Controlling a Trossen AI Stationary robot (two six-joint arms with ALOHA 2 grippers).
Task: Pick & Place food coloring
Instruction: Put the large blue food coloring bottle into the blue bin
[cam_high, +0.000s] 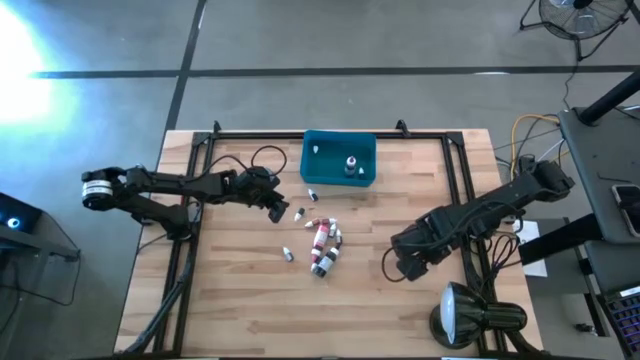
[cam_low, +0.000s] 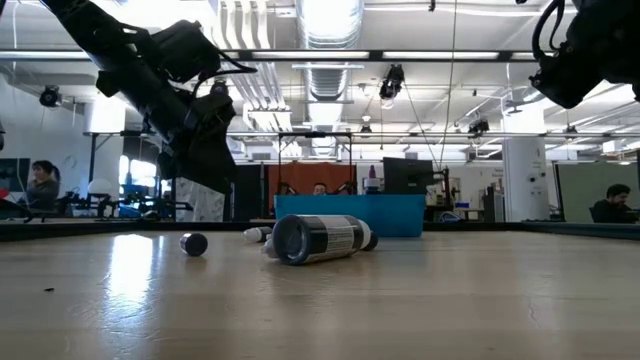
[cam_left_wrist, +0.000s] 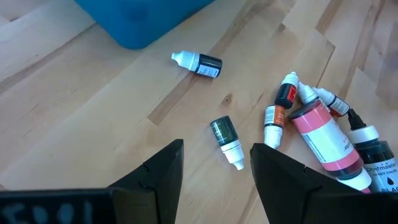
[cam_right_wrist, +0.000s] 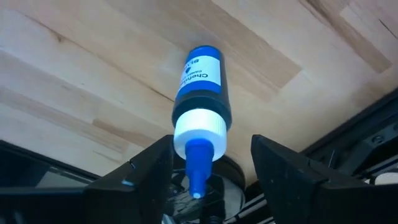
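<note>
The left gripper (cam_high: 279, 210), jaws apart, hovers over the central food coloring (cam_high: 322, 243), while the right gripper (cam_right_wrist: 208, 171) is closing on a blue bottle (cam_right_wrist: 201, 84) lower right.

Tabletop (cam_high: 240, 300): pale wood planks, butt-jointed, visible grain and knots, smooth satin finish that reflects room light in the low view.

Frame (cam_high: 455, 170): black metal rails, matt.

Bin (cam_high: 339, 160): teal plastic, smooth, slight sheen.

Bottles (cam_left_wrist: 320, 134): glossy plastic bodies, white plastic caps, printed paper labels.

Blue bottle (cam_right_wrist: 200, 78): glossy plastic, ribbed white collar, blue tip.

Left end effector (cam_left_wrist: 214, 177) and right end effector (cam_right_wrist: 211, 171): fingers of black plastic, matt.
</note>
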